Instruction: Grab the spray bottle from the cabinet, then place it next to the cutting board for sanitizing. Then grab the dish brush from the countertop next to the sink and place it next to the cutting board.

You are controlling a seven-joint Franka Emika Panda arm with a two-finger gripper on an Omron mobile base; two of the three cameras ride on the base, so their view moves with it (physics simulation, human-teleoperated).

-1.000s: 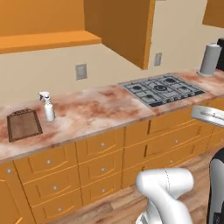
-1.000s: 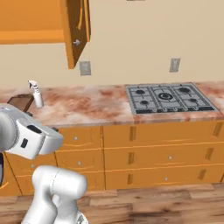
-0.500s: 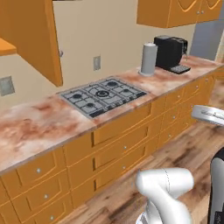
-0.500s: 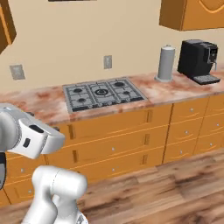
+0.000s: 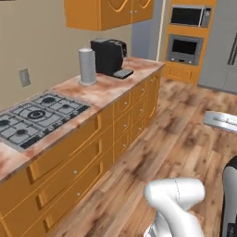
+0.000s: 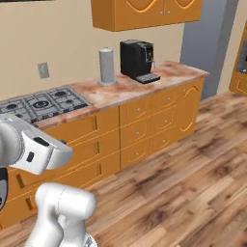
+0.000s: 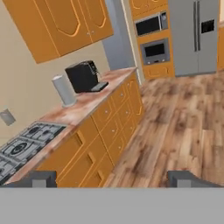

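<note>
Hanging folded low over wood floor (image 7: 183, 131), tool (image 7: 113, 178) spread wide, empty, facing countertop (image 7: 94, 101) end.

Black coffee machine (image 6: 138, 59) on marbled countertop (image 6: 144, 83)

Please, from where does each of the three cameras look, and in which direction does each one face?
Left base view: behind the arm, left; faces the countertop with stove and coffee machine; white arm lower right.
Right base view: behind, right; same countertop; arm lower left.
Hand view: on the hand, along the open gripper toward the counter's end and the fridge.
All three share the coffee machine and the grey cylinder.
</note>
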